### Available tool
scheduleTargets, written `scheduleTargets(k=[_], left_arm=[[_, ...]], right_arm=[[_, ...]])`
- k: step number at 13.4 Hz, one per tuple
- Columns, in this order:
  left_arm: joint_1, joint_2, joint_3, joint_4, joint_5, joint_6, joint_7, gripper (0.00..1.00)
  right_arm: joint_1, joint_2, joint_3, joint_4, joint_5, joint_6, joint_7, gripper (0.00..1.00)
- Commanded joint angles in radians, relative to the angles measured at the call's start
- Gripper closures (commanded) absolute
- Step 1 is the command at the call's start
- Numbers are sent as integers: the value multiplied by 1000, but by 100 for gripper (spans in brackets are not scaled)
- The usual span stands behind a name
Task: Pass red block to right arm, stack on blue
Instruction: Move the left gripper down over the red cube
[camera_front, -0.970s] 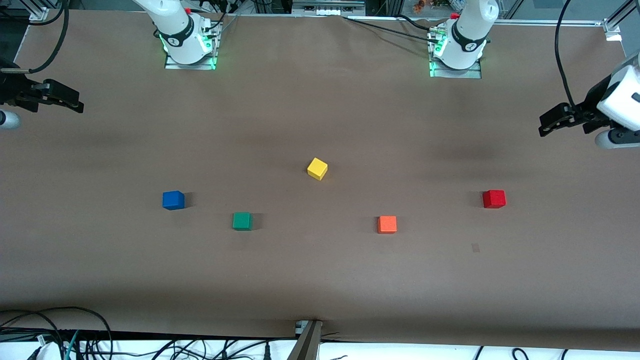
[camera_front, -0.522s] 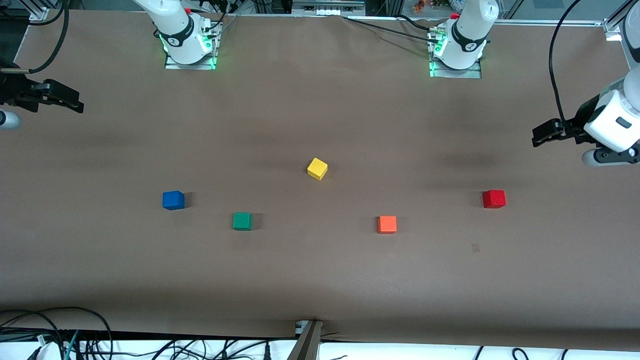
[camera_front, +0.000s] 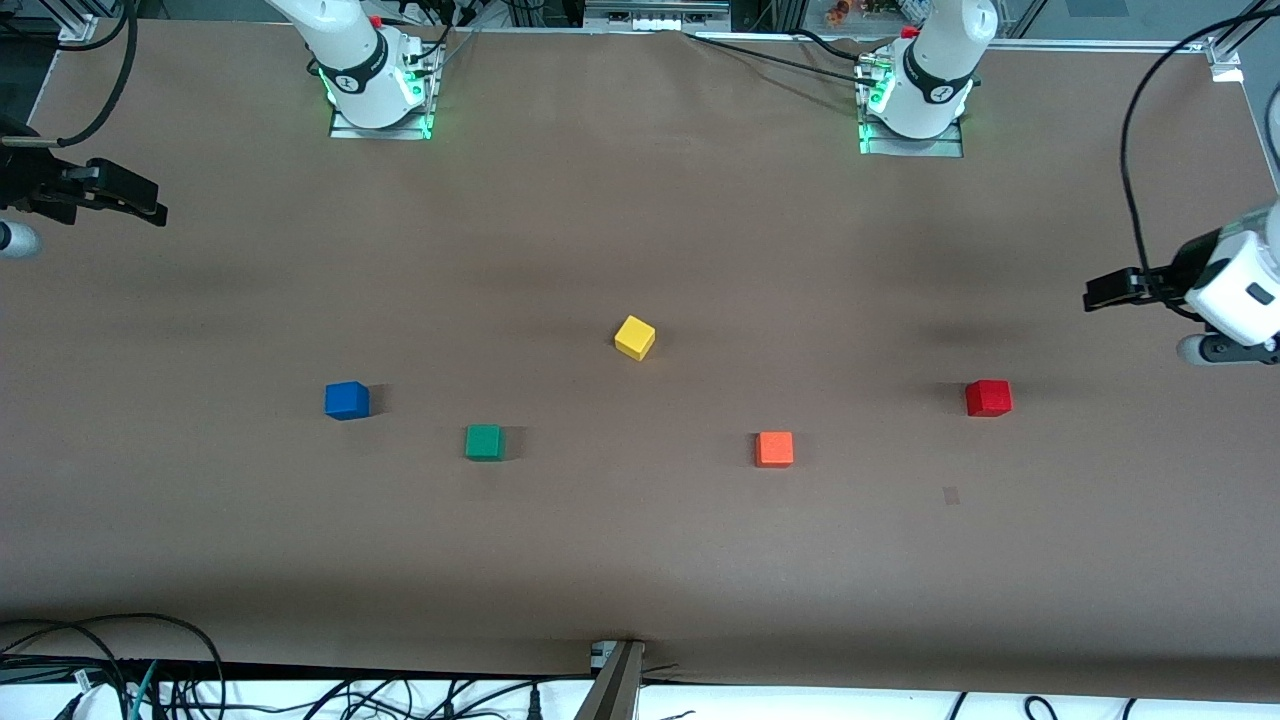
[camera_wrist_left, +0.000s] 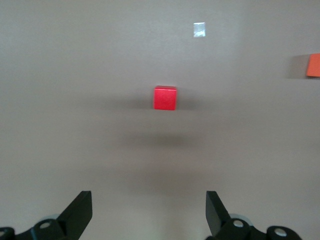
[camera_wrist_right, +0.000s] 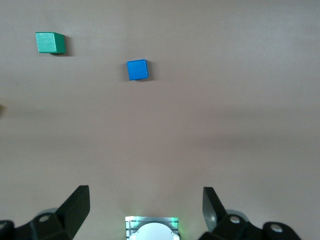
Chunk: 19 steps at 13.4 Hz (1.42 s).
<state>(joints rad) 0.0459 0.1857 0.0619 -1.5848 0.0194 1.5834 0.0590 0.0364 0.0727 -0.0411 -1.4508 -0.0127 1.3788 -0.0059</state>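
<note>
1. We note the red block (camera_front: 988, 397) resting flat on the brown table (camera_front: 640, 560), toward the left arm's end and apart from every other cube.
2. It is a cube, so we see no long axis. In the front view its edges sit slightly turned against the table edge; in the left wrist view (camera_wrist_left: 165, 97) it looks nearly square-on to the fingers.
3. The blue (camera_front: 346, 400) cube rests flat toward the right arm's end, well apart from the red block; it shows tilted in the right wrist view (camera_wrist_right: 137, 69).
4. Between them lie the green cube (camera_front: 484, 442), the orange cube (camera_front: 774, 449) and the yellow cube (camera_front: 634, 337). The yellow one is farthest from the front camera and turned diagonally; green and orange are nearest.
5. The left gripper (camera_front: 1103, 294) hangs in the air over the table's edge at the left arm's end, clear of the red block. In its wrist view the fingers (camera_wrist_left: 80, 212) stand wide apart with nothing between them.
6. The right gripper (camera_front: 140, 205) waits over the table's edge at the right arm's end, spread wide and holding nothing.
7. We read no labels or writing on any cube. A small pale square mark (camera_front: 951, 495) lies on the table nearer the front camera than the red block; nothing is legible on it.
</note>
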Motion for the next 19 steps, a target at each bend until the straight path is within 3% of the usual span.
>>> scheduleTargets(k=[1,5,13,19], left_arm=[[66,-3,-7,-113,-51,125,97,0],[55,29,-16,-216,-52,280,90,0],[66,283,-30,-231,-61,613,90,0],[54,376,-31,-230,-133,684,90,0]], right_arm=[[-10,10,3,24,14,-7,-9,0],[-9,10,3,24,14,-7,-3,0],[-10,12,3,26,13,-4,-5,0],[-10,10,1,26,13,-6,-3,0]])
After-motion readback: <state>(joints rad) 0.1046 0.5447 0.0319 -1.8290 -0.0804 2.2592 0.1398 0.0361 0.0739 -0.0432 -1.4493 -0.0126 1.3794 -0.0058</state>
